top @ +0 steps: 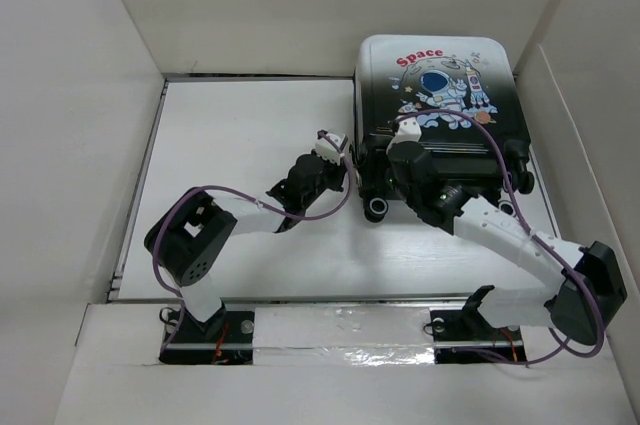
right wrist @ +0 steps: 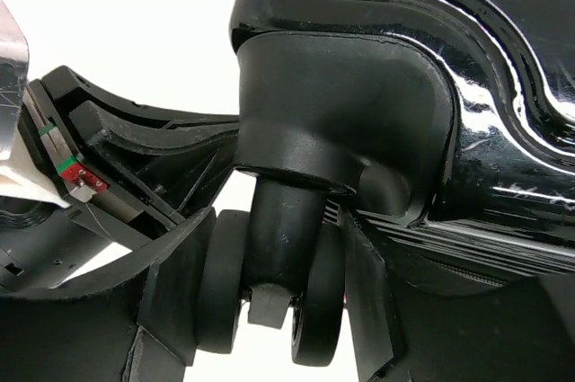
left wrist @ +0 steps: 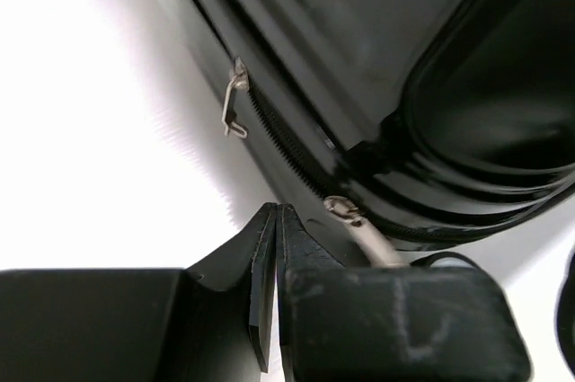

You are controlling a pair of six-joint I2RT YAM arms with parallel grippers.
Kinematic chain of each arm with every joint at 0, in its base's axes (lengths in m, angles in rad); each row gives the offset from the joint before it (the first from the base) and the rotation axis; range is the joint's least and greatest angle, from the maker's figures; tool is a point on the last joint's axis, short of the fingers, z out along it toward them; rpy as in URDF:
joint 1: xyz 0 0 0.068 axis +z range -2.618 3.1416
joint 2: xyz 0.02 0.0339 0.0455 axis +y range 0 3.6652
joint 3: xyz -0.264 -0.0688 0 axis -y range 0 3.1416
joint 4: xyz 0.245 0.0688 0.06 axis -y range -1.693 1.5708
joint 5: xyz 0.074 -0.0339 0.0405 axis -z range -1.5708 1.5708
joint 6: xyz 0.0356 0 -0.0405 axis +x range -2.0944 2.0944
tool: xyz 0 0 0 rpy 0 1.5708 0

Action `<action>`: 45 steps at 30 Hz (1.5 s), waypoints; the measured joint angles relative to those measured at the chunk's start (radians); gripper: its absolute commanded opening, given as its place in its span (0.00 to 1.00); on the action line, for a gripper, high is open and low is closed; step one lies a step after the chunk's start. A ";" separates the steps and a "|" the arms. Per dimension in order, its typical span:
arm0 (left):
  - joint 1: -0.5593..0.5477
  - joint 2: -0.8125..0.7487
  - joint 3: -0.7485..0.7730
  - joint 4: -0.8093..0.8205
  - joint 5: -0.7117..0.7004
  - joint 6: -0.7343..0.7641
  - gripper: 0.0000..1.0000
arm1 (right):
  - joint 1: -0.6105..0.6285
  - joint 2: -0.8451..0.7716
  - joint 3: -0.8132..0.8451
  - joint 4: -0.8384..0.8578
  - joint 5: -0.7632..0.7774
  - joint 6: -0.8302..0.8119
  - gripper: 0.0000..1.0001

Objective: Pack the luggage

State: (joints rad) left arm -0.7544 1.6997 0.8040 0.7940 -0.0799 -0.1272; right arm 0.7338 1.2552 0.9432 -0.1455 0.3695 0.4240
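One glossy black-to-white luggage [top: 445, 115] bears an astronaut print [top: 437, 83].

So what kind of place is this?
Probably a robot test booth: plain white walls box in a white table, a left arm and right arm are bolted at its near edge, and a suitcase lies on it.

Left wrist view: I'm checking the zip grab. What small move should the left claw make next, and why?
Probably reopen and sidestep: the left claw looks shut on nothing, and the zipper pull on the luggage lies just beside it, uncaught.
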 measured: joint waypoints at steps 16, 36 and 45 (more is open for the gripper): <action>-0.016 -0.054 -0.119 0.032 0.174 -0.014 0.38 | -0.003 -0.300 -0.165 -0.100 -0.037 -0.080 0.00; -0.103 -0.075 -0.102 0.029 0.304 -0.077 0.51 | -0.008 -0.385 -0.149 -0.294 -0.058 -0.117 0.59; -0.103 -0.073 -0.097 0.032 0.323 -0.080 0.50 | -0.008 -0.251 -0.119 -0.364 -0.069 -0.134 0.43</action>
State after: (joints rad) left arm -0.8574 1.6264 0.7074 0.8257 0.2436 -0.2077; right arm 0.7254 1.0042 0.8242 -0.5091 0.3004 0.2901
